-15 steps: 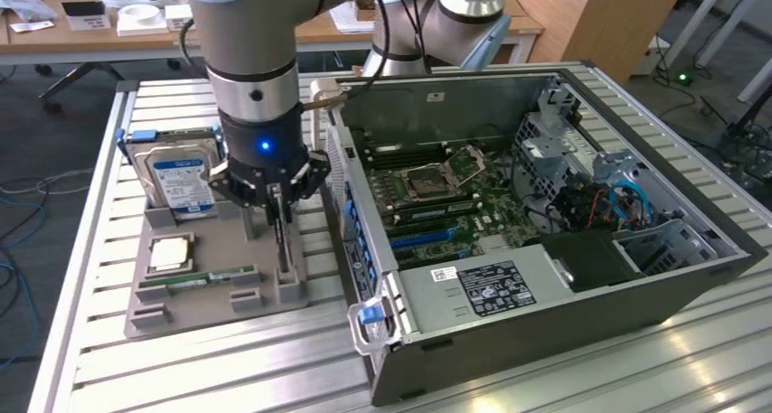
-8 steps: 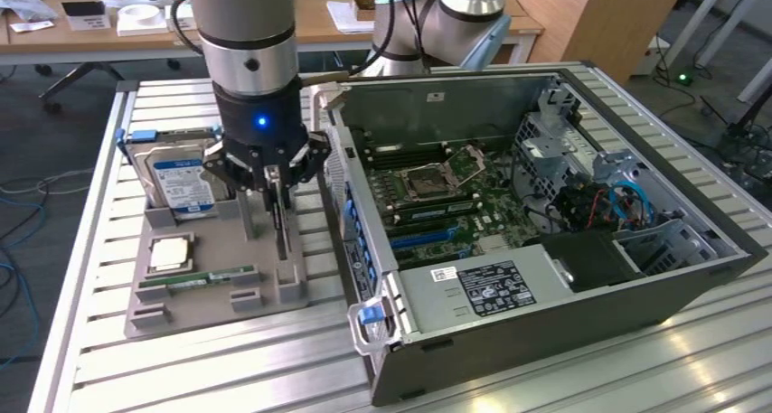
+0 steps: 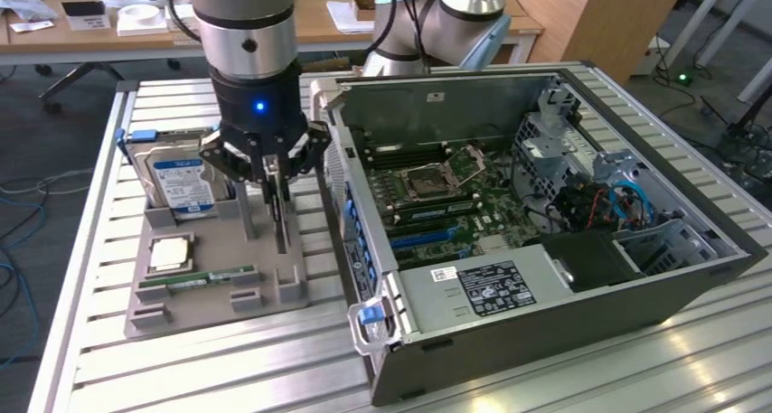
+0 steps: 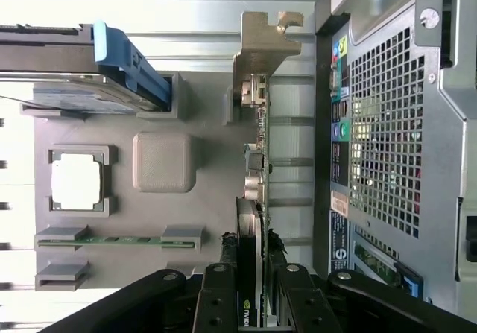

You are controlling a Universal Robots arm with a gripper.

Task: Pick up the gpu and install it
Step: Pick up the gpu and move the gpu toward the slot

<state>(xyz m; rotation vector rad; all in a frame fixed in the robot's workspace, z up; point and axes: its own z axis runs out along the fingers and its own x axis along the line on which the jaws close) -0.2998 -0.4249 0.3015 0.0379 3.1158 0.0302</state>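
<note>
On the exterior view's left, a hard drive [image 3: 181, 173] stood upright in a grey tray [image 3: 211, 286] on the slatted bench [image 3: 121, 359]. Just beside it, the gripper [image 3: 273, 173] was clamped on the gpu [image 3: 281, 219], which stood on edge at the tray. To the right, the computer case [image 3: 531, 205] lay open.
</note>
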